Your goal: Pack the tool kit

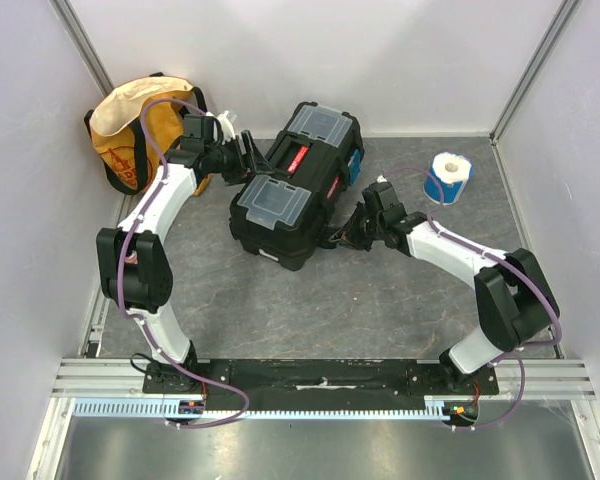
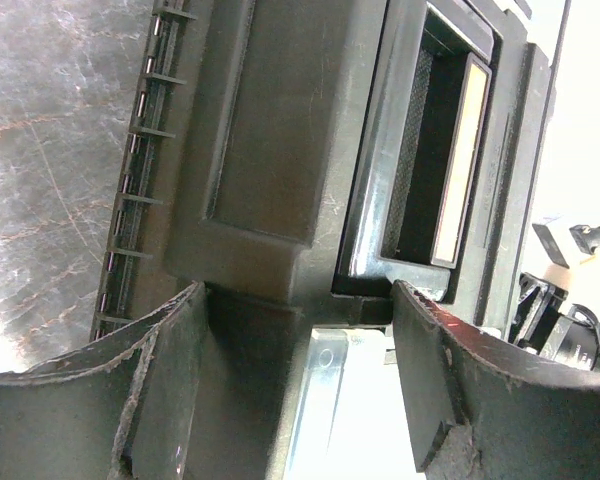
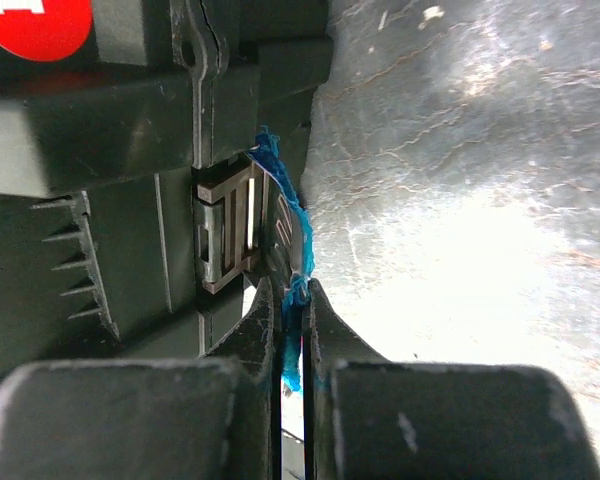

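Top external view: toolbox (image 1: 315,200) sits mid-table, a little toward the far side, long axis running diagonally from near-left to far-right. Two clear lids (image 1: 275,200) on top, red-marked handle (image 1: 298,160) between them.

Left gripper (image 1: 248,155) is at the toolbox's far-left long edge, beside the handle. In the left wrist view the fingers (image 2: 130,390) are spread wide, and the black side wall of the toolbox (image 2: 270,150) fills the gap ahead of them. I cannot tell whether either finger touches it.

Right gripper (image 1: 342,237) is at the near-right edge of the toolbox, low against the side wall. In the right wrist view the fingers (image 3: 250,340) are clenched almost together on a thin frayed blue strip (image 3: 285,215) that stands out from the box edge. A red label (image 3: 35,20) shows at the upper left.

Table (image 1: 380,300): bare grey surface runs from the toolbox's near edge to the base rail (image 1: 320,380) between the two arms, and more lies on the right.

Roll of paper towel stands to the right of the toolbox, well apart from it.

Yellow bag (image 1: 130,135) sits in the far-left corner against the wall, near the left arm's elbow.
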Robot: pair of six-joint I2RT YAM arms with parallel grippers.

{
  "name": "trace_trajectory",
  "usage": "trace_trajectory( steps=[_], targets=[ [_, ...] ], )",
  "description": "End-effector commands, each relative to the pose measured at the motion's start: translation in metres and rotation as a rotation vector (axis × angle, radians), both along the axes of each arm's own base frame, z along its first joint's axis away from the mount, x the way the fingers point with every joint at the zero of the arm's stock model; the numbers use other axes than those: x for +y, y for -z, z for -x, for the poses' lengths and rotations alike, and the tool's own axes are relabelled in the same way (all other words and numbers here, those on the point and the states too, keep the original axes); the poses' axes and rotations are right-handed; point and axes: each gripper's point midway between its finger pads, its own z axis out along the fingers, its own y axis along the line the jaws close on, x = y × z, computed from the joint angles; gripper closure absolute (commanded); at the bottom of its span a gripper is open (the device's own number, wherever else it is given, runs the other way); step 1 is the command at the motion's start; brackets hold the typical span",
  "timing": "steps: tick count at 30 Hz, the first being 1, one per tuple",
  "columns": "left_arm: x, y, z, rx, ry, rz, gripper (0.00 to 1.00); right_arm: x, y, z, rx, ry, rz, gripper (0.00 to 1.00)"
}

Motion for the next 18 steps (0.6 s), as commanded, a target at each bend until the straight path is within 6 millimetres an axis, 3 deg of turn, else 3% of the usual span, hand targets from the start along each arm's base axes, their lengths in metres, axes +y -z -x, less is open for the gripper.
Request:
trace_trajectory(
  steps=[1,13,18],
  targets=[
    [-0.031,0.058,0.062,0.340,0.063,0.016,0.28,-0.005,-0.070,-0.024,-0.201,0.007,0.018,1.00],
    [-0.032,0.058,0.063,0.343,0.067,0.019,0.28,-0.007,-0.125,-0.030,-0.286,0.022,0.019,1.00],
    [-0.032,0.060,0.063,0.346,0.067,0.019,0.28,-0.010,-0.132,-0.029,-0.296,0.020,0.047,1.00]
  ],
)
